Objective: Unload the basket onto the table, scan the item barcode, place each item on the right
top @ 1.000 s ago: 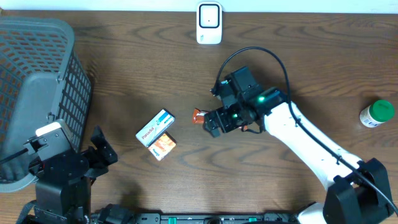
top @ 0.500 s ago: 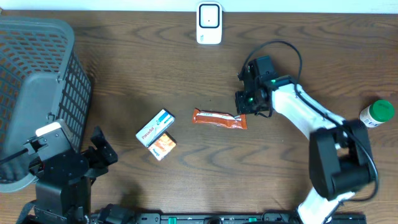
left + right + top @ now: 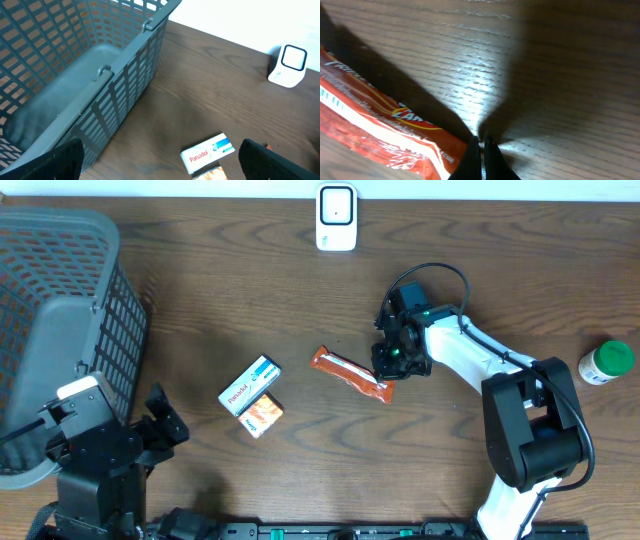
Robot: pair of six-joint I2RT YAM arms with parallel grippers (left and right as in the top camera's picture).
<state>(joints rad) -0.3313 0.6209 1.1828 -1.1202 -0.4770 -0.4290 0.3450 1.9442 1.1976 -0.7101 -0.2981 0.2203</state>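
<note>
Reading "Panadol", the white box (image 3: pixel 207 154) lies before open left jaws; right jaws closed against orange wrapper (image 3: pixel 370 120).

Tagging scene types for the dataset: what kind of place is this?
Likely a mock shop checkout on a wooden table: a grey shopping basket, a white scanner-like device at the far edge, and packaged goods such as a Panadol box and an orange snack bar.

shop-checkout setup: grey basket (image 3: pixel 60 330), barcode scanner (image 3: pixel 336 218) on wooden table (image 3: pixel 450 480).
</note>
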